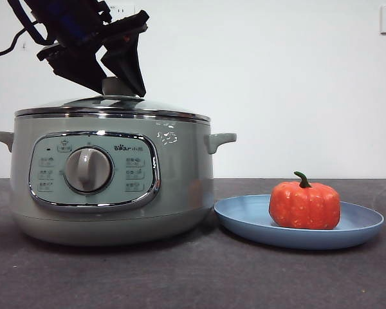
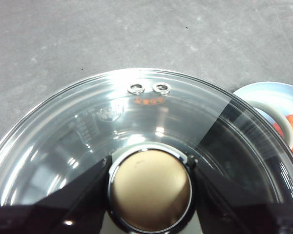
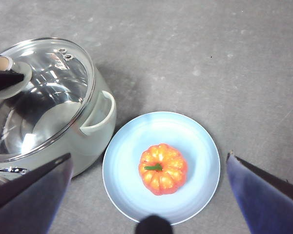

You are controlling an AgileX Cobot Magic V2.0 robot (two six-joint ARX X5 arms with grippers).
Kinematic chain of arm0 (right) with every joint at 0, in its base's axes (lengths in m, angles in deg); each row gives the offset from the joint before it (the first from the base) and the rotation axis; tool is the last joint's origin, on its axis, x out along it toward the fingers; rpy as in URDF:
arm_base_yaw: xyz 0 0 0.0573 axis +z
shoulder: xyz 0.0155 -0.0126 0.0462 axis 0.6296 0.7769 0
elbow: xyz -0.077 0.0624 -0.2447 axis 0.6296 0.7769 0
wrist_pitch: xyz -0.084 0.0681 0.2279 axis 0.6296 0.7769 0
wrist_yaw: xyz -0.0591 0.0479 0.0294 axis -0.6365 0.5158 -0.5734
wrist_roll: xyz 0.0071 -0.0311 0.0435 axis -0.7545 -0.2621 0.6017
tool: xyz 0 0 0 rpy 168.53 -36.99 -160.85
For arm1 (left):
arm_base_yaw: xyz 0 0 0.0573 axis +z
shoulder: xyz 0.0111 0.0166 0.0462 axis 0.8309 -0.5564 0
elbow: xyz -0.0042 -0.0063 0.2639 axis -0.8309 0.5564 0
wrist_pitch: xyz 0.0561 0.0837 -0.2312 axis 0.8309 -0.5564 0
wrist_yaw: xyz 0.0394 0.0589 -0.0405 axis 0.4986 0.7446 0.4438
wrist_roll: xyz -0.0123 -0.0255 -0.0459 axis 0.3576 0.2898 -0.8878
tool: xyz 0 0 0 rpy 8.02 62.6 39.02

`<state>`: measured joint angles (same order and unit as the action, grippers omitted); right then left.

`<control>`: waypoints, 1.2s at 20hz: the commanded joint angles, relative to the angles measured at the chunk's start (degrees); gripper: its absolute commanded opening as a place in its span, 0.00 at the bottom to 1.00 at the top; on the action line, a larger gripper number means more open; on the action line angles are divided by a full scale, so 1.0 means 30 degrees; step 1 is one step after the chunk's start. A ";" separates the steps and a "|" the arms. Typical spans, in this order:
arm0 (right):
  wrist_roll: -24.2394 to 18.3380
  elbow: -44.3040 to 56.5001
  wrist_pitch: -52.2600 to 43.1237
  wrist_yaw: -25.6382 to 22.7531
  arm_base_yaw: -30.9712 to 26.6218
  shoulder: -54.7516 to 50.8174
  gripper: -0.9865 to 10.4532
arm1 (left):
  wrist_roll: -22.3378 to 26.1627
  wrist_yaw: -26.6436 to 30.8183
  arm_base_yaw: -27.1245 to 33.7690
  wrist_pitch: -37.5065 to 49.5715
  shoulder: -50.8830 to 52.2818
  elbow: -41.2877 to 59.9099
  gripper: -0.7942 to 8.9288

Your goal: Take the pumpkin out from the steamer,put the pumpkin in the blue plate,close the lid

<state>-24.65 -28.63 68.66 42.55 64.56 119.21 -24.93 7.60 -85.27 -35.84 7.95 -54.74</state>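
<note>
The pumpkin sits upright in the blue plate, to the right of the steamer. The glass lid rests on the steamer's rim. My left gripper comes down from the top left and its jaws hug the lid's pale green knob on both sides. My right gripper is open and empty, high above the plate and the pumpkin. It does not show in the front view.
The steamer's side handle sticks out toward the plate, and plate and steamer nearly touch. Dark grey tabletop lies in front of both. A white wall stands behind.
</note>
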 commanded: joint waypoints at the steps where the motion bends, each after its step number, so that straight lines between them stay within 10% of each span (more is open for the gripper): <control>1: 0.0189 0.0124 -0.0080 -0.0051 0.0044 -0.0022 0.55 | -0.0051 -0.0007 -0.0073 -0.0430 -0.0029 -0.0007 0.10; 4: 0.0189 0.0124 -0.0080 -0.0051 0.0044 -0.0022 0.55 | -0.0058 -0.0007 -0.0073 -0.0430 -0.0029 -0.0015 0.48; 11: 0.0182 0.0124 -0.0080 -0.0044 0.0051 -0.0022 0.55 | -0.0131 -0.0029 -0.0073 -0.0619 0.0270 -0.0051 0.48; 17: -0.0124 0.0124 -0.0066 -0.0036 0.0051 -0.0022 0.37 | -0.0794 -0.0102 -0.0087 -0.2885 0.3220 -0.0051 0.45; 20: -0.0153 0.0175 -0.0117 -0.0058 0.0051 -0.0277 0.16 | -0.0787 -0.0073 -0.0342 -0.4772 0.5501 -0.0051 0.06; 24: -0.0182 0.2091 -0.2521 -0.0321 0.0576 -0.2295 0.08 | -0.0539 0.0874 -0.0860 -0.5923 0.8386 0.1035 0.07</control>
<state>-24.92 -23.47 61.40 41.63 66.20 112.53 -26.85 10.18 -87.70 -53.19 33.07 -52.53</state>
